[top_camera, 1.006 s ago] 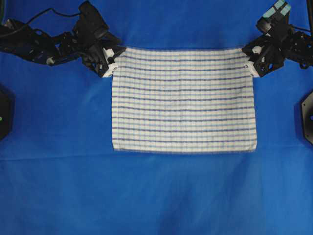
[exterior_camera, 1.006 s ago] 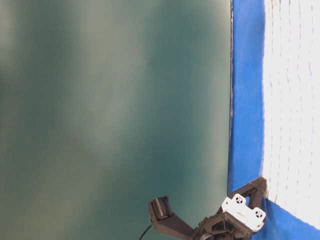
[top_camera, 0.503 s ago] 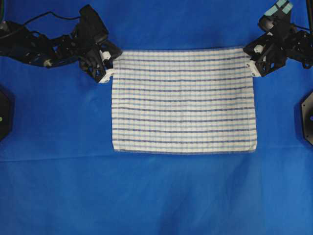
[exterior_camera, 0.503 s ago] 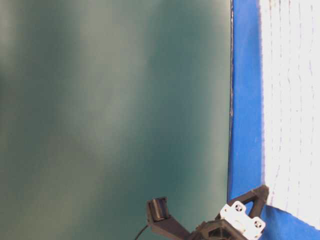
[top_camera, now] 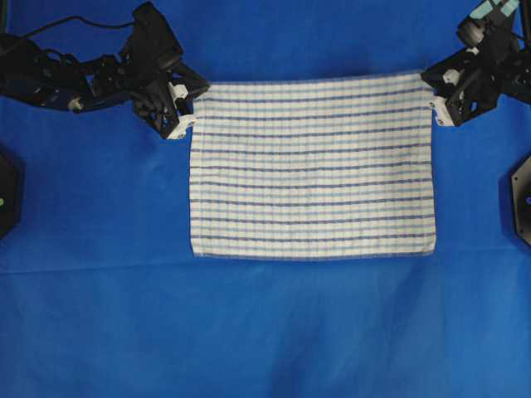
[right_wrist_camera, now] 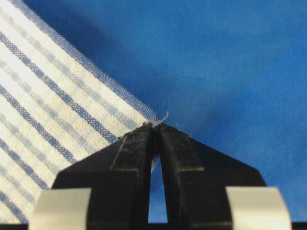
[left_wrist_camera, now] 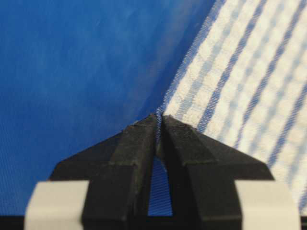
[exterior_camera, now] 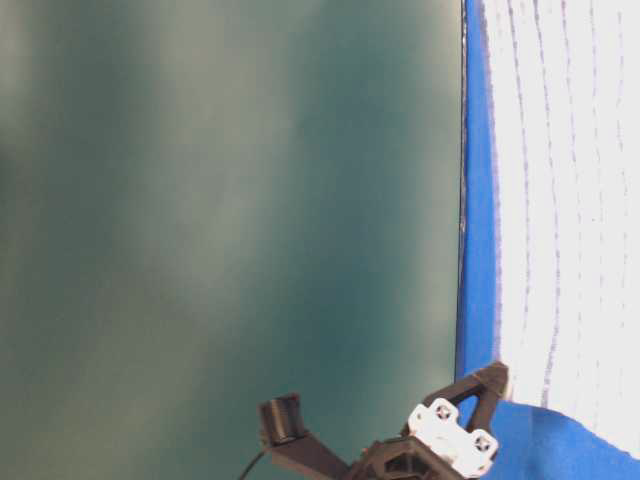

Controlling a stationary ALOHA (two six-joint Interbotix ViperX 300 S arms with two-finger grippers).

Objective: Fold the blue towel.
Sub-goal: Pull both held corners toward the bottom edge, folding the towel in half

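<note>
The blue towel, white with thin blue stripes, lies spread on the blue table covering. My left gripper is shut on its far left corner, and my right gripper is shut on its far right corner. In the left wrist view the black fingertips pinch the towel's corner edge. The right wrist view shows the same pinch on the towel's corner, with a loose thread sticking out. In the table-level view the towel rises along the right side, one corner caught by a black fingertip.
The blue covering stretches well beyond the towel on all sides. Black arm bases sit at the left edge and the right edge. A green wall backs the table.
The left gripper has closed on the far left corner. Both grippers have risen slightly with the corners, and the towel's far edge has lifted with them.
</note>
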